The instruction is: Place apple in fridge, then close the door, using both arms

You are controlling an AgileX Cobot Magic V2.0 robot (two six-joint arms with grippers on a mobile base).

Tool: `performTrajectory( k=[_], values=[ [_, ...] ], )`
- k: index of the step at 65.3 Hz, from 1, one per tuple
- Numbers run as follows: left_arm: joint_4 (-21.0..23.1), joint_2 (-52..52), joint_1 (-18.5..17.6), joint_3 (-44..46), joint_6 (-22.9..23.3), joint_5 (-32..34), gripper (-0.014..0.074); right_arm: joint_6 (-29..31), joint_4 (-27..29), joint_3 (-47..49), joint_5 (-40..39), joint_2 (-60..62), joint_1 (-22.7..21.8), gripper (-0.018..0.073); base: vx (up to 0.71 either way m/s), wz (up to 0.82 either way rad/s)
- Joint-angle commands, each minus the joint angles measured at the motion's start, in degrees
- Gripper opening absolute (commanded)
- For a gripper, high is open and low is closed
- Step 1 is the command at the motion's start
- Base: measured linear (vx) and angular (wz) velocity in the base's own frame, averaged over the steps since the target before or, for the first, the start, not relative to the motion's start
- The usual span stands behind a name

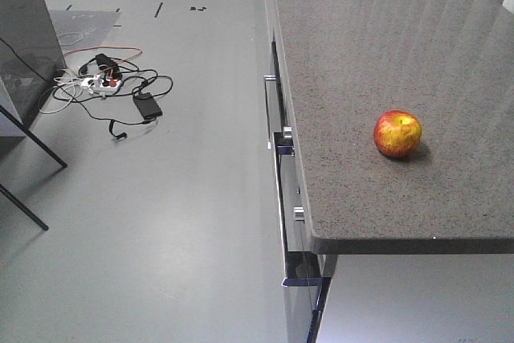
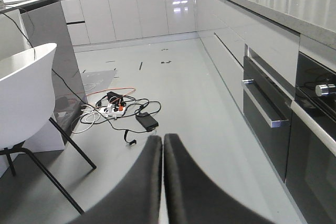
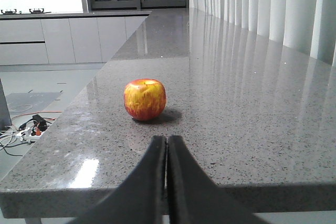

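The apple, red with yellow streaks, sits alone on the grey speckled countertop near its front edge. In the right wrist view the apple lies just beyond my right gripper, a little left of its line. That gripper is shut and empty, hovering short of the counter's near edge. My left gripper is shut too, holding nothing, and hangs above the kitchen floor. The fridge and its door are out of view. Neither gripper shows in the front view.
A tangle of cables with a power strip lies on the floor. A white chair with black legs stands at the left. Drawers and an oven with metal handles run under the counter. White curtains line the counter's far side.
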State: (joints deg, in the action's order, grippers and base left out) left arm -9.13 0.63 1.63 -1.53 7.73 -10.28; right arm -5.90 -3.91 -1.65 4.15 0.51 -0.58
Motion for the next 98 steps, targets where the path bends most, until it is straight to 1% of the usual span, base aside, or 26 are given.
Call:
performTrajectory(
  k=[1, 62, 71, 78, 82, 86, 88, 92, 98],
  values=[
    [0.09, 0.95, -0.13, -0.87, 0.12, 3.83, -0.0008, 0.33, -0.58, -0.6, -4.46, 0.34, 0.01, -0.0002, 0.0, 0.0],
    [0.09, 0.95, -0.13, -0.87, 0.12, 3.83, -0.0008, 0.13, -0.32, -0.6, -4.62, 0.34, 0.01, -0.0002, 0.0, 0.0],
    [0.09, 0.95, -0.13, -0.87, 0.12, 3.83, -0.0008, -2.81, 3.91, -0.54, -7.09, 0.34, 0.06, -0.0002, 0.0, 0.0],
    [0.09, 0.95, -0.13, -0.87, 0.12, 3.83, -0.0008, -5.29, 8.48, -0.54, -11.5, 0.34, 0.06, -0.0002, 0.0, 0.0],
    [0.09, 0.95, -0.13, -0.87, 0.12, 3.83, -0.0008, -6.47, 12.41, -0.5, -14.37, 0.34, 0.06, -0.0002, 0.0, 0.0],
    [0.09, 0.95, -0.13, -0.87, 0.12, 3.83, -0.0008, -8.05, 14.74, -0.06, -15.4, 0.34, 0.06, -0.0002, 0.0, 0.0],
    [0.09, 0.95, -0.13, -0.87, 0.12, 3.83, -0.0008, -8.05, 15.15, 0.61, -14.73, 0.34, 0.06, -0.0002, 0.0, 0.0],
    [0.09, 0.95, -0.13, -0.87, 0.12, 3.83, -0.0008, -7.92, 14.88, 3.95, -10.7, 0.29, 0.06, -0.0002, 0.0, 0.0],
    [0.09, 0.95, -0.13, -0.87, 0.12, 3.83, -0.0008, -6.74, 14.42, 10.91, -0.38, -0.76, 0.06, -0.0001, 0.0, 0.0]
  ],
)
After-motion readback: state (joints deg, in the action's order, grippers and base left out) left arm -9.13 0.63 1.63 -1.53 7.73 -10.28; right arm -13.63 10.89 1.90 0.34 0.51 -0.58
